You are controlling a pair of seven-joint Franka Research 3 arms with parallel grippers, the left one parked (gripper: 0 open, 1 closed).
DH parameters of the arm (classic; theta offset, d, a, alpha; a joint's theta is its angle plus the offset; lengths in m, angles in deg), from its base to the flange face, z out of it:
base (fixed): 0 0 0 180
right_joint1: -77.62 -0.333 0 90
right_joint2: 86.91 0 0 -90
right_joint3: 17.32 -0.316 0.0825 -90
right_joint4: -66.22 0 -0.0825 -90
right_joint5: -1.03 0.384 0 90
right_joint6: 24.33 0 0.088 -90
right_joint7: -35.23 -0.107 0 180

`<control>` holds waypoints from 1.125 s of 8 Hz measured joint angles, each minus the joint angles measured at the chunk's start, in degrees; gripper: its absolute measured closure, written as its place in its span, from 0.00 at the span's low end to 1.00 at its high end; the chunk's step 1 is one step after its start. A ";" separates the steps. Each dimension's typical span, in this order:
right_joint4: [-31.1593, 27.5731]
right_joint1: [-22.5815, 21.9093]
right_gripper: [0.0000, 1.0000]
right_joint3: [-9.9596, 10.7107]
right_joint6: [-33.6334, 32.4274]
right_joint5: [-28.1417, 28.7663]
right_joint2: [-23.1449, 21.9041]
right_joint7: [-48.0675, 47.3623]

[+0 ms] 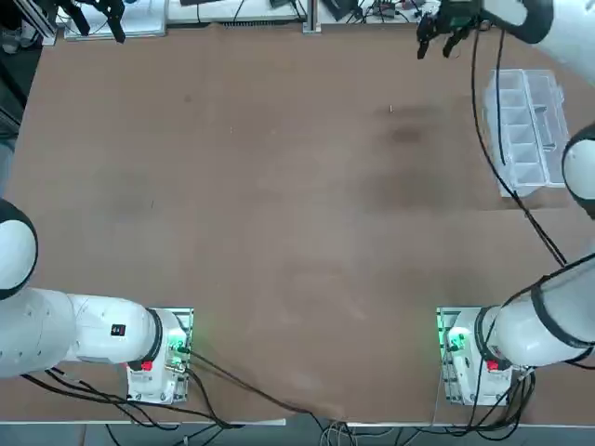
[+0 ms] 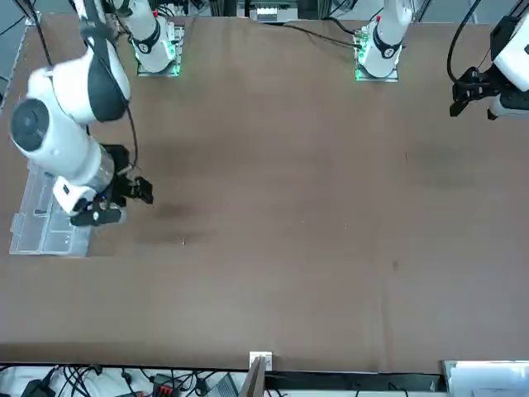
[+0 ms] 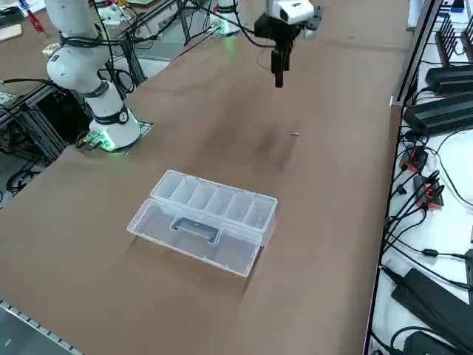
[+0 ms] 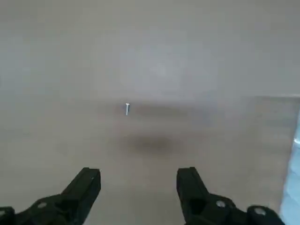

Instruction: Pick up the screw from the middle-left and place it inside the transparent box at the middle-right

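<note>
i hold my black right gripper (image 4: 139, 187) high with its fingers spread wide, so the tiny silver metal screw (image 4: 127, 108) can fit between them.

Screw (image 1: 390, 109) lies on table (image 1: 279, 232), far half from the bases, a bit right of centre. Transparent box (image 1: 526, 130) sits on table near the right edge, well apart from screw, lid open to the side. Right gripper (image 3: 278, 75) hangs above table, near screw, not touching; box is beside the arm.
</note>
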 joint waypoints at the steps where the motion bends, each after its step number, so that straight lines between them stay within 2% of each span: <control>1: -1.59 -0.64 0.01 0.00 4.10 0.00 1.69 -0.08; 3: -4.91 -1.61 0.02 -0.01 11.65 0.00 4.87 -0.23; 6: -11.57 -1.71 0.03 0.01 24.81 0.00 7.00 -0.27; 9: -13.19 -1.69 0.07 0.08 29.25 0.04 9.72 -1.37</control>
